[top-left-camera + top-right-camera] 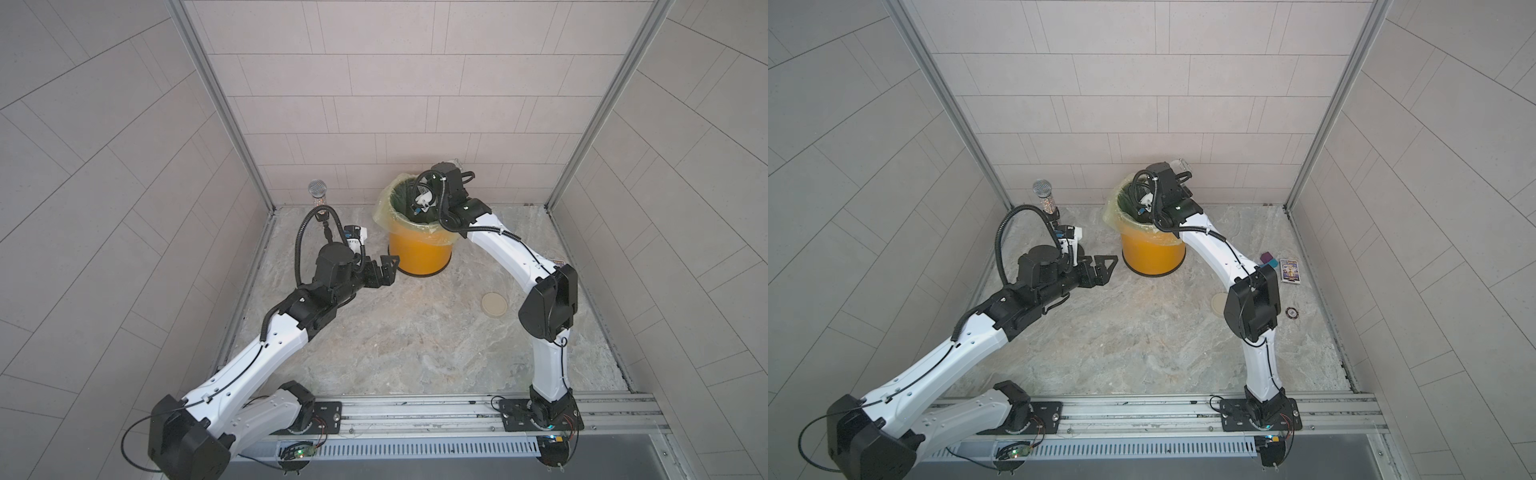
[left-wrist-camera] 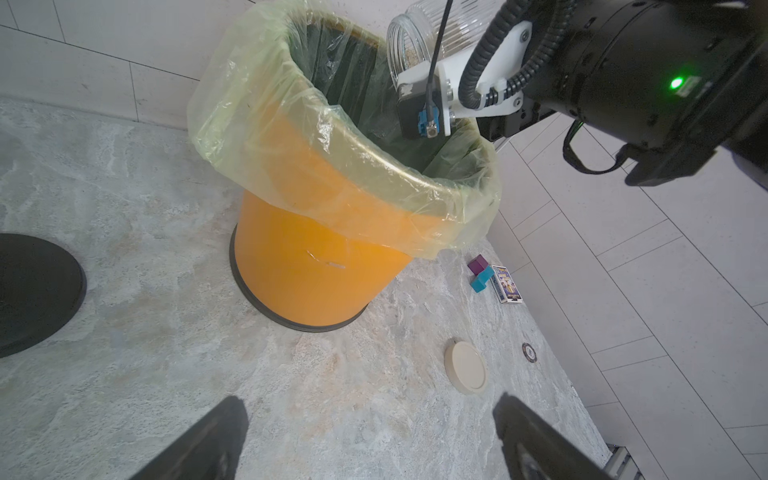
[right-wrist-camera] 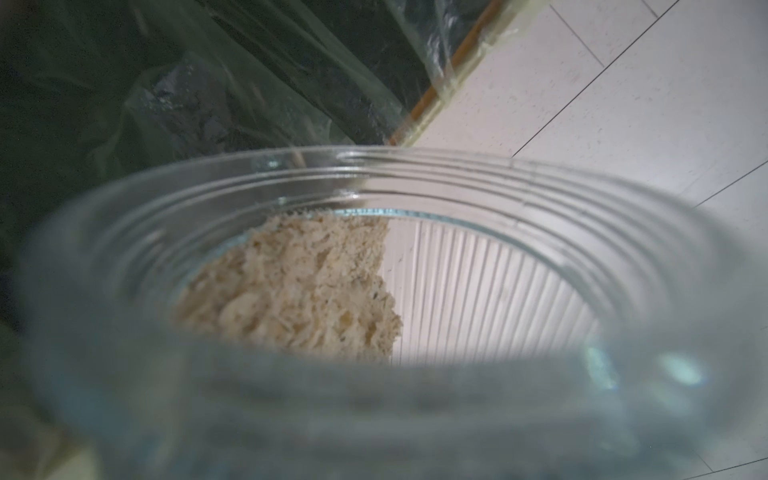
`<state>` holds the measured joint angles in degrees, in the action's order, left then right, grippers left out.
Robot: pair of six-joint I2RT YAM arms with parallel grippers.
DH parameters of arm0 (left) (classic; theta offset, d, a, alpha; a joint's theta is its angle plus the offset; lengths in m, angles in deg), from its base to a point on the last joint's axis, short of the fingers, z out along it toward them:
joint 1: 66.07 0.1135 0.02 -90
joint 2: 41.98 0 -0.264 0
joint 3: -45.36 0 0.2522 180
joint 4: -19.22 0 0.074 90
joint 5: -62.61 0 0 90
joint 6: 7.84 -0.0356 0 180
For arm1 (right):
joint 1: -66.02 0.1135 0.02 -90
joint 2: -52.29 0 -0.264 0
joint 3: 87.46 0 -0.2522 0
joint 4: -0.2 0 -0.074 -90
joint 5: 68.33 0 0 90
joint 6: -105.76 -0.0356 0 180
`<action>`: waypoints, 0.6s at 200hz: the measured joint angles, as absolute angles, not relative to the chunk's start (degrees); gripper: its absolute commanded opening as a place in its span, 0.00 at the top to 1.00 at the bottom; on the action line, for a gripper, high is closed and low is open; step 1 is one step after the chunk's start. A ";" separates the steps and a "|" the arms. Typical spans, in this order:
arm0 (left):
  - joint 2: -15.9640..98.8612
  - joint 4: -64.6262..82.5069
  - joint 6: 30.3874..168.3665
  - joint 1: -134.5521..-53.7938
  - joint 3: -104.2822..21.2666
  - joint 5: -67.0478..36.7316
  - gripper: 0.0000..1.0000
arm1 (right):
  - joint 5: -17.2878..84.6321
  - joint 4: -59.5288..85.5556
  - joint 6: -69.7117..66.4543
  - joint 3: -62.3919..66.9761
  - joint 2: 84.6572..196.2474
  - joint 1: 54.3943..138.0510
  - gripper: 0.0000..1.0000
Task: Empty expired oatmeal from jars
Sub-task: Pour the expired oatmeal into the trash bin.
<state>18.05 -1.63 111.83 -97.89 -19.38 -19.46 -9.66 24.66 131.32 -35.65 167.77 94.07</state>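
Holding jar [image 2: 461, 25] tilted over bin [image 2: 316, 266] rim; oatmeal [image 3: 299, 286] inside.

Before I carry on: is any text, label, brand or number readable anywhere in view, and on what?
No text is legible.
The small box: coloured print, too small to read.
The round token: markings too small to read.
The jar, lid and orange bin: no label visible.

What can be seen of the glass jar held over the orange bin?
The glass jar is clear, with a ribbed wall and a wide threaded neck, and its lid is off. The right gripper holds it tipped about sideways, with the mouth over the lined orange bin. Pale flaky oatmeal lies heaped along one side inside, not yet poured out.
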 measured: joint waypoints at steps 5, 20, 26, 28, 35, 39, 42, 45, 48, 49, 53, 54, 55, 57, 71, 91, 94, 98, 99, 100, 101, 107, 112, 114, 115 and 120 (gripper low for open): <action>18.05 -1.61 111.83 -97.86 -19.36 -19.46 0.00 | -9.66 24.10 131.32 -35.06 167.77 93.96 1.00; 18.03 -1.59 111.81 -97.82 -19.36 -19.46 0.00 | -9.59 23.75 131.32 -33.84 167.79 93.64 1.00; 18.01 -1.59 111.81 -97.80 -19.36 -19.44 0.00 | -9.57 23.92 131.32 -33.75 167.79 93.59 1.00; 18.01 -1.59 111.78 -97.80 -19.36 -19.46 0.00 | -9.57 24.01 131.32 -33.75 167.79 93.59 1.00; 18.01 -1.55 111.78 -97.80 -19.36 -19.46 0.00 | -9.62 24.16 131.32 -33.77 167.79 93.44 1.00; 18.01 -1.55 111.78 -97.80 -19.36 -19.44 0.00 | -9.66 24.12 131.32 -33.81 167.79 93.37 1.00; 18.01 -1.55 111.78 -97.80 -19.36 -19.42 0.00 | -9.66 24.03 131.32 -33.86 167.79 93.33 1.00; 18.01 -1.55 111.78 -97.78 -19.36 -19.40 0.00 | -9.70 23.99 131.32 -33.94 167.79 93.29 1.00; 18.01 -1.52 111.78 -97.76 -19.36 -19.31 0.00 | -9.68 23.88 131.32 -33.97 167.77 93.24 1.00; 18.01 -1.50 111.78 -97.76 -19.36 -19.29 0.00 | -9.68 23.83 131.32 -33.97 167.77 93.24 1.00; 18.01 -1.48 111.78 -97.73 -19.36 -19.27 0.00 | -9.68 23.61 131.32 -33.94 167.77 93.22 1.00; 18.01 -1.46 111.78 -97.73 -19.36 -19.27 0.00 | -9.66 23.57 131.32 -33.92 167.75 93.22 1.00; 18.01 -1.44 111.78 -97.73 -19.36 -19.25 0.00 | -9.66 23.55 131.32 -33.90 167.75 93.22 1.00; 18.01 -1.42 111.78 -97.71 -19.34 -19.25 0.00 | -9.64 23.42 131.32 -33.88 167.73 93.20 1.00; 17.87 -1.18 111.78 -97.71 -19.10 -19.05 0.00 | -9.09 23.07 131.32 -33.57 167.66 93.22 1.00; 17.42 -1.02 111.76 -97.69 -18.51 -18.66 0.00 | -9.00 25.38 131.32 -35.34 167.70 93.53 1.00; 17.42 -1.02 111.76 -97.71 -18.51 -18.57 0.00 | -9.00 25.89 131.32 -35.91 167.75 93.57 1.00; 17.42 -0.98 111.76 -97.71 -18.51 -18.48 0.01 | -9.00 26.50 131.32 -36.87 167.81 93.66 1.00; 17.42 -0.91 111.76 -97.71 -18.51 -18.44 0.01 | -9.00 26.59 131.32 -37.03 167.83 93.66 1.00; 17.42 -0.89 111.76 -97.71 -18.51 -18.42 0.01 | -9.00 26.74 131.32 -37.38 167.86 93.68 1.00; 17.42 -0.87 111.76 -97.71 -18.51 -18.39 0.01 | -8.98 26.81 131.32 -37.57 167.88 93.68 1.00; 17.42 -0.76 111.76 -97.71 -18.51 -18.28 0.01 | -8.89 27.37 131.32 -39.12 167.92 93.68 1.00; 17.42 -0.63 111.76 -97.71 -18.51 -18.17 0.01 | -8.76 27.59 131.32 -40.30 167.92 93.68 1.00; 17.42 -0.59 111.76 -97.71 -18.51 -18.15 0.01 | -8.70 27.75 131.32 -40.81 167.92 93.70 1.00; 17.42 -0.59 111.74 -97.69 -18.51 -18.15 0.01 | -8.70 27.77 131.32 -40.98 167.92 93.72 1.00; 17.42 -0.45 111.74 -97.69 -18.51 -18.04 0.01 | -8.63 27.96 131.32 -42.36 167.92 93.79 1.00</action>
